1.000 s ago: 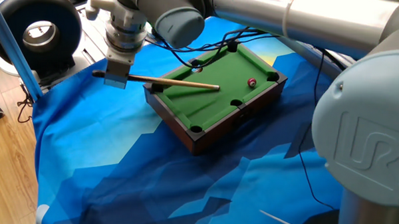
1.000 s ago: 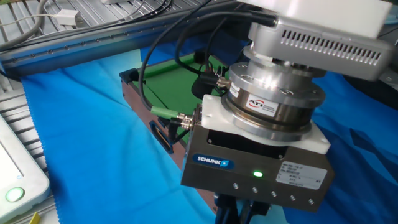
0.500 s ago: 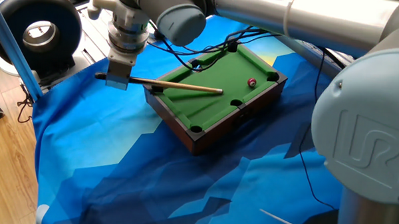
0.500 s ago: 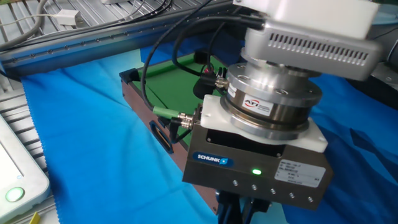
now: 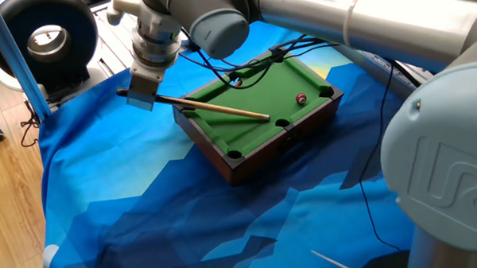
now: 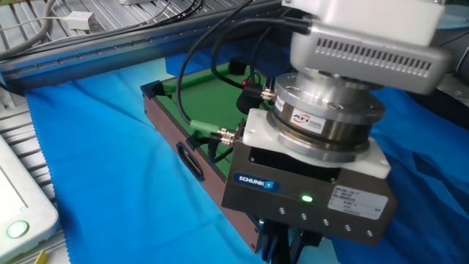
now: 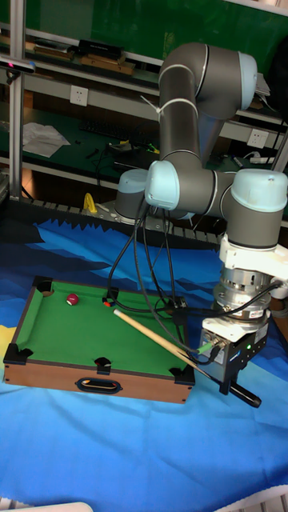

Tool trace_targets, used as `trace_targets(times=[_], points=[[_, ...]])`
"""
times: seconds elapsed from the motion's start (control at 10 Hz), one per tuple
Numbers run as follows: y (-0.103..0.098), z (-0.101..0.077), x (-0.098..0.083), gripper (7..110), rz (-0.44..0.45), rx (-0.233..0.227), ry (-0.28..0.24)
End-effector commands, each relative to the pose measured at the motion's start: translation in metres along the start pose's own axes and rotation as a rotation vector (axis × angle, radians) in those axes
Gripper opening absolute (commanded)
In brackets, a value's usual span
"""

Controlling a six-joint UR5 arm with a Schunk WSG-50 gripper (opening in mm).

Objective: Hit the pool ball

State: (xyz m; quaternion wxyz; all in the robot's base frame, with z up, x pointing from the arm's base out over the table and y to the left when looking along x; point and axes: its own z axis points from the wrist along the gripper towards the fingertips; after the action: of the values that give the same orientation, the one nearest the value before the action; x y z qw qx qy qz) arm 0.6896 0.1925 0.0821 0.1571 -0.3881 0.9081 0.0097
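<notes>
1. The pool ball [image 5: 301, 98] lies on the green felt of the miniature pool table [image 5: 222, 153], near a corner pocket at the end far from the tool; in the tall fixed view it sits near the left corner pocket [image 7: 72, 299].
2. The pool table is a wooden box with black-rimmed pockets, resting on a blue cloth [image 5: 141, 194] that covers the surface.
3. The tool [image 5: 140, 93] stands just off the table's other end, pointing down, clamped on the butt of a wooden cue [image 5: 223, 110].
4. The cue extends roughly level over the felt; its tip is well apart from the ball.
5. The arm [image 7: 200, 188] bends down from above, with black cables [image 6: 212, 55] trailing over the table.
</notes>
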Motion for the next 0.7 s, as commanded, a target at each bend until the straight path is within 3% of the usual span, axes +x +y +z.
trace_targets(times=[0.0,0.6], points=[[-0.002,-0.002,-0.002,7,-0.07,0.03,-0.011],[0.02,0.004,0.002,7,-0.033,0.047,-0.028]])
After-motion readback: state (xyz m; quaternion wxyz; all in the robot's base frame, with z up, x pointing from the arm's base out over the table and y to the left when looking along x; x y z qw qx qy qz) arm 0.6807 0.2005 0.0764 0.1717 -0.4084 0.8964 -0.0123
